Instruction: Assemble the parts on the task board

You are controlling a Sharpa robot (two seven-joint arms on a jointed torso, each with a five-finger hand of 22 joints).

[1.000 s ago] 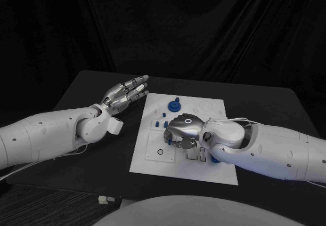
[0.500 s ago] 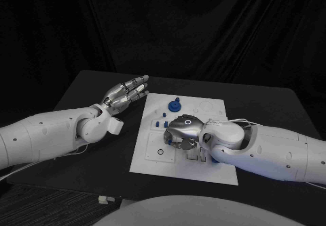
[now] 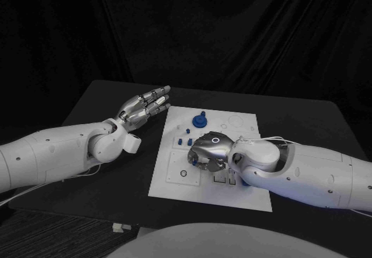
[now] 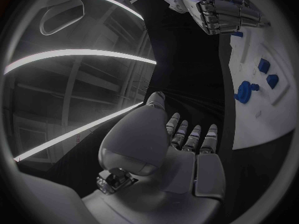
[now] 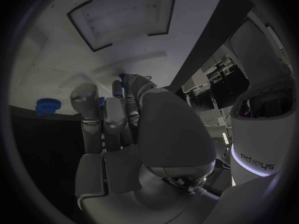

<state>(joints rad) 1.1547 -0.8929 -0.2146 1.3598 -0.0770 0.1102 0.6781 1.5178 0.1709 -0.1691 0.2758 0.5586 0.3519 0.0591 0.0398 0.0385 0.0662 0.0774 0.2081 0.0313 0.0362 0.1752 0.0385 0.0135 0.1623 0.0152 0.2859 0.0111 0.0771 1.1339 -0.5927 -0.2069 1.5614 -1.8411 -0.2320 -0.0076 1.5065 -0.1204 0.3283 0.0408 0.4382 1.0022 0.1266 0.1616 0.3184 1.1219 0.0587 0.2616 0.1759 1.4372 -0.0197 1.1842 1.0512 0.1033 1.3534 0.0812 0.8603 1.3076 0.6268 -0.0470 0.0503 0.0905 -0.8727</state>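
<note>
The white task board (image 3: 174, 183) lies in the middle of the black table. My right hand (image 3: 209, 152) hangs over its centre with the fingers curled down. A small blue part (image 5: 124, 77) shows between the thumb tip and a fingertip, and it looks pinched there. The same part peeks out beside the fingers (image 3: 191, 157). A blue gear-shaped part (image 3: 200, 120) stands at the board's far edge, with small blue pegs (image 3: 184, 142) nearer. My left hand (image 3: 143, 107) floats flat and open off the board's far left corner, holding nothing.
Another blue piece (image 3: 247, 183) lies on the board under my right forearm. The left wrist view shows my own hand (image 4: 187, 149), the right hand (image 4: 221, 10), the gear (image 4: 244, 90) and two pegs (image 4: 264, 64). Bare black table (image 3: 101, 102) lies left of the board.
My right hand has hardly moved. The left arm and the loose parts have not moved.
</note>
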